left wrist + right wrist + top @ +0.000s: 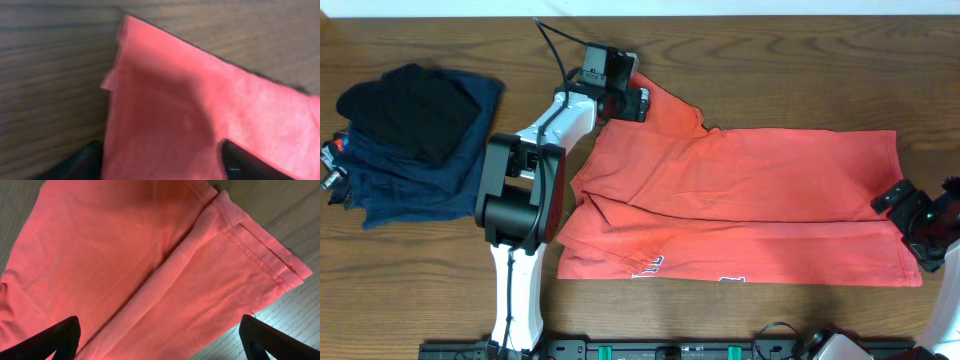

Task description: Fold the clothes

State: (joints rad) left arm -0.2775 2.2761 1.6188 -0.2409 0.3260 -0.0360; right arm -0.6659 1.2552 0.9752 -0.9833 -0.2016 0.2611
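The coral-red T-shirt (750, 190) lies flat across the table, its far long side folded over toward the front. Bits of white lettering (650, 265) show along its front edge. My left gripper (638, 100) is at the shirt's far left corner. In the left wrist view its fingers (160, 165) stand apart with the red cloth (200, 100) between them. My right gripper (908, 225) is at the shirt's right end. In the right wrist view its fingers (160, 340) are wide open over the stitched hem (260, 250) and hold nothing.
A pile of folded navy garments (410, 170) with a black garment (410, 105) on top sits at the far left. Small objects (332, 165) lie at the table's left edge. Bare wood surrounds the shirt.
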